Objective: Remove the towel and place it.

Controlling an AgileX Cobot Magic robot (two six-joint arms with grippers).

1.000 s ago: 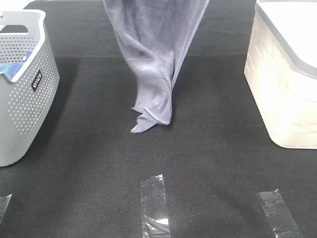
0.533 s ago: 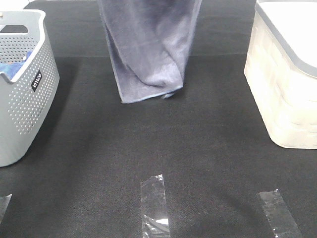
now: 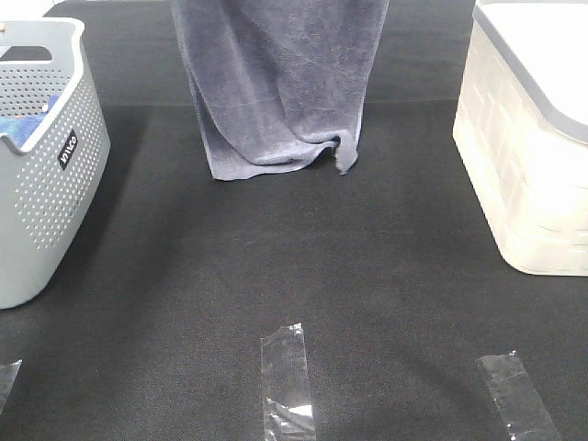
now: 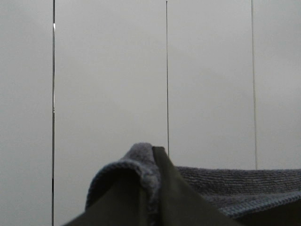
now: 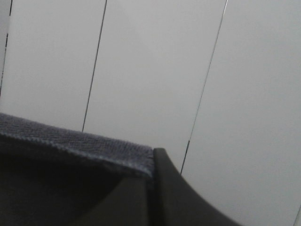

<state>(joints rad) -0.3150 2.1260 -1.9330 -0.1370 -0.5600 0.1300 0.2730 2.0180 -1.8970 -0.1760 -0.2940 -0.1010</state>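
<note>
Both clenched on towel (image 3: 276, 83), left tool (image 4: 149, 162), right tool (image 5: 151, 169), seen in wrist views only

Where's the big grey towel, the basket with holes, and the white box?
towel (image 3: 276, 83): exterior high view, middle of the hanging cloth.
grey basket (image 3: 44, 184): exterior high view, its holey side wall.
white box (image 3: 533, 184): exterior high view, its side wall.
</note>
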